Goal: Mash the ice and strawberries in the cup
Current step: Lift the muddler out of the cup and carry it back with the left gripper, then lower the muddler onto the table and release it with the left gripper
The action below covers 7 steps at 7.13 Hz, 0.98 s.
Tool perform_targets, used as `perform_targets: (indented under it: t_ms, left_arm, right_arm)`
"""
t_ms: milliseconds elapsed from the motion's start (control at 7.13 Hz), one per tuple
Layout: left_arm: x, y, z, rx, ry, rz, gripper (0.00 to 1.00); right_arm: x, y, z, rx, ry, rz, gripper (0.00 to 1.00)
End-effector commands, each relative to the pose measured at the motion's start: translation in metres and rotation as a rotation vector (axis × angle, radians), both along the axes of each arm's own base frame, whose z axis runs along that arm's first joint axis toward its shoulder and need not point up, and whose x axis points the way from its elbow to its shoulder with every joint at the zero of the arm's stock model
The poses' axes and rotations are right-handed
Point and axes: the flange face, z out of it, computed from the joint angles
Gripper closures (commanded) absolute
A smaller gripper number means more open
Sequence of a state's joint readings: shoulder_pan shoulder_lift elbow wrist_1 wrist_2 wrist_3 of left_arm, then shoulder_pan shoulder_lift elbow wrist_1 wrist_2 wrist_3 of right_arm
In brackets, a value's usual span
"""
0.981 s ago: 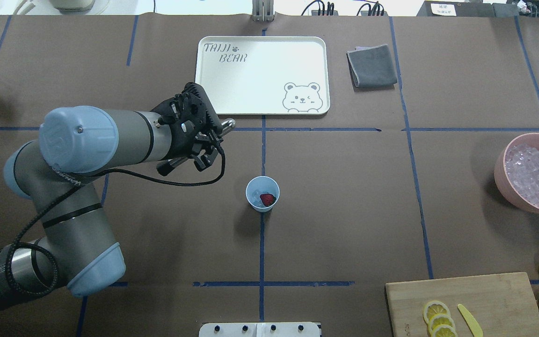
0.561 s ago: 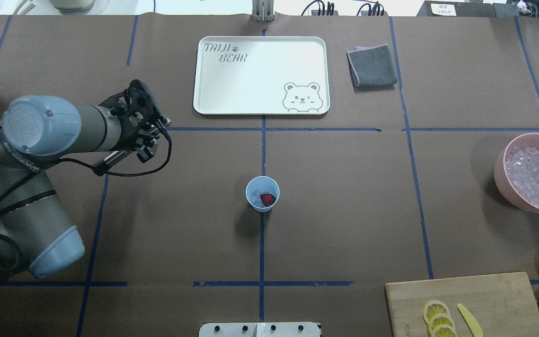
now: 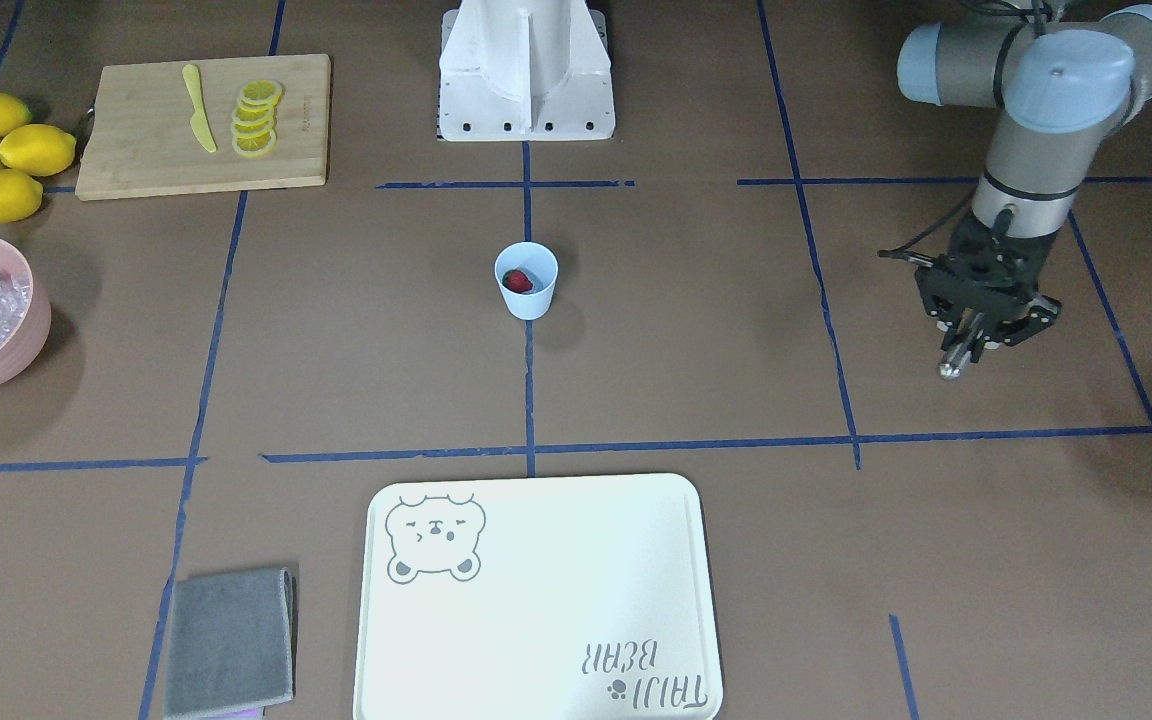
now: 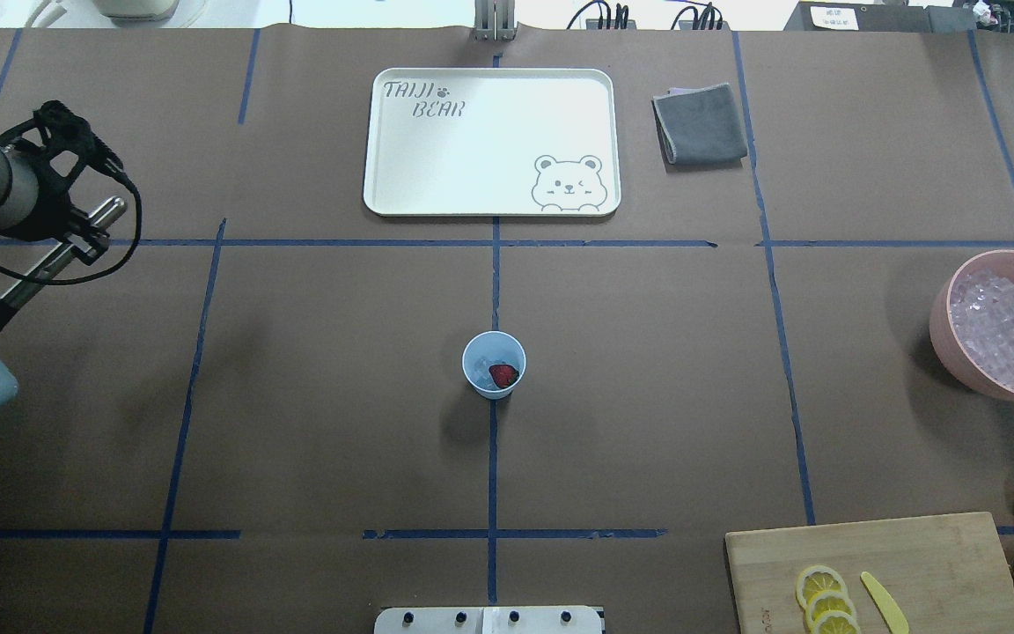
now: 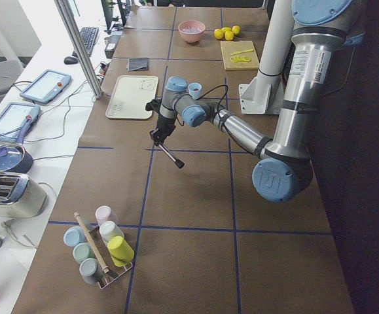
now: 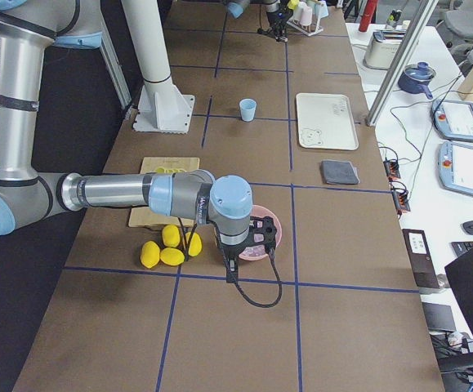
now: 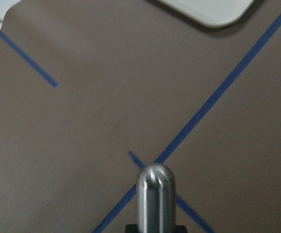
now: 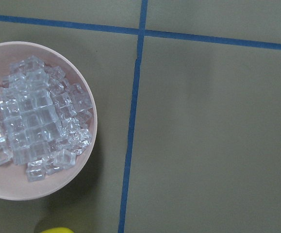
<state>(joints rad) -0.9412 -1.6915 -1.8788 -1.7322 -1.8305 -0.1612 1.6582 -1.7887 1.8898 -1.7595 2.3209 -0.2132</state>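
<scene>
The steel muddler is pinched mid-shaft by the left end effector, one end left free for pressing, out at the counter's left end, well apart from the cup. Strawberry and ice are seen inside it, centre counter, seemingly unmashed. The right end effector, by the pink bowl, is spread.

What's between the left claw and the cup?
Overhead view: from the left claw to the cup, only bare brown table cover crossed by a blue tape line.

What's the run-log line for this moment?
left gripper shut on metal muddler, far left of cup | strawberry whole inside | right gripper by pink ice bowl, open
</scene>
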Motion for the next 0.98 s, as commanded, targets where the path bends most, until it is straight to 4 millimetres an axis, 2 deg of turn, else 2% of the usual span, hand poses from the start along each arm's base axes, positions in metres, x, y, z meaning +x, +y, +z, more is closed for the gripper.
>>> perform_targets:
  t_ms: [0,140,280,561,841]
  left_arm:
    - [-0.068,0.002,0.074,-0.231,-0.01,-0.212,0.92]
    - [-0.086,0.003,0.102,-0.389,0.052,-0.351,0.86]
    - [-0.094,0.014,0.118,-0.452,0.059,-0.4,0.86]
    - [-0.098,0.029,0.145,-0.466,0.084,-0.402,0.86]
    - [-0.09,0.029,0.184,-0.489,0.126,-0.367,0.84]
  right_arm:
    - [0.0,0.0,0.0,0.0,0.0,0.0,0.0]
    - [0.0,0.0,0.0,0.002,0.0,0.0,0.0]
    - [0.0,0.0,0.0,0.002,0.0,0.0,0.0]
    - [0.0,0.0,0.0,0.0,-0.002,0.0,0.0]
    - [0.0,0.0,0.0,0.0,-0.002,0.0,0.0]
